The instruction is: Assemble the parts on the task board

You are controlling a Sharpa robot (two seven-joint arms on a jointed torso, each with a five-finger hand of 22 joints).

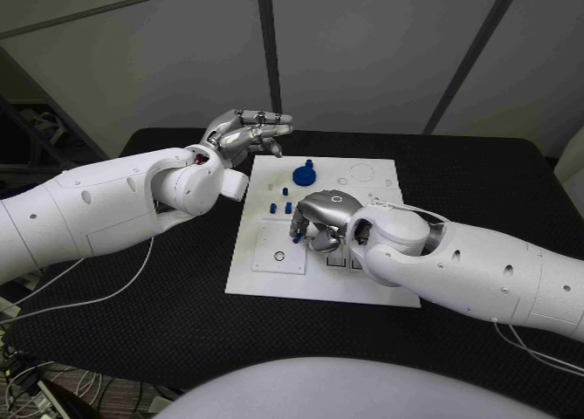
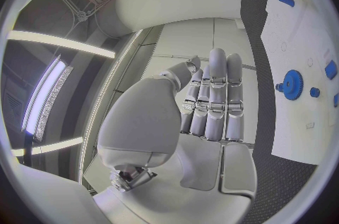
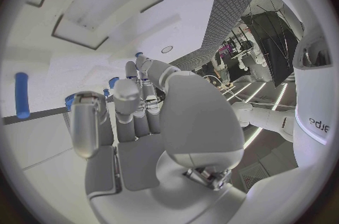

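Right hand (image 1: 319, 218) above the board (image 1: 269, 278), left hand (image 1: 245, 133) waiting.

I judged I was mid-placement — fingers curled over a small blue piece (image 1: 297, 225), though whether they gripped it I couldn't tell. Left hand hovered empty, fingers loosely apart, the blue gear (image 1: 303, 174) just beside it. Next: careful seating — the socket underneath was hidden.

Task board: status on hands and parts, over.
Left hand raised off the board, empty. Right hand above task board, fingers curled among blue parts; grip unclear.
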